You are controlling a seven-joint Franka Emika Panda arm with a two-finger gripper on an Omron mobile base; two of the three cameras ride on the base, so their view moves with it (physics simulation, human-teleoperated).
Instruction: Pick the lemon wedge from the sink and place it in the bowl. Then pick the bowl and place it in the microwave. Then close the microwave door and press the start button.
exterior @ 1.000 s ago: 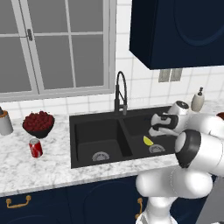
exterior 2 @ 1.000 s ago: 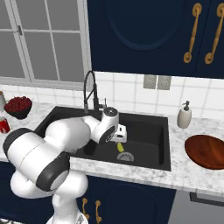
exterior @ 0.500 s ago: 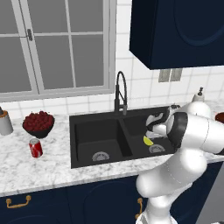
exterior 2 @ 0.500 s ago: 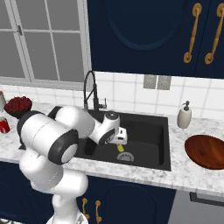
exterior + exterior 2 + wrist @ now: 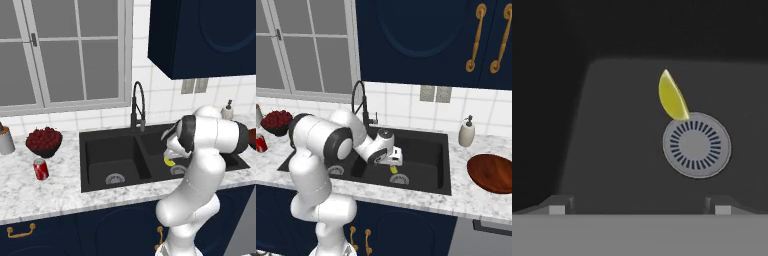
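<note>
Claw (image 5: 636,209) now sits lower in the sink (image 5: 428,160) than a second ago, spread wide; I see lemon wedge (image 5: 671,97) ahead, touching the drain (image 5: 696,144). Fingertips are in view.

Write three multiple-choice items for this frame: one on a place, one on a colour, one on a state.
1. Where does the lemon wedge lie?
A. in the sink, at the edge of a round drain
B. on the counter by the soda can
C. in the bowl

2. What colour is the bowl on the counter to the right of the sink?
A. white
B. reddish-brown
C. green

3. How does the gripper stand?
A. shut on the wedge
B. open, with nothing between its fingertips
C. shut on the faucet

Key: 1 A, the hand view shows the wedge touching the drain's rim. 2 B, seen in the right base view. 3 B, the fingertips stand wide apart, short of the wedge.
</note>
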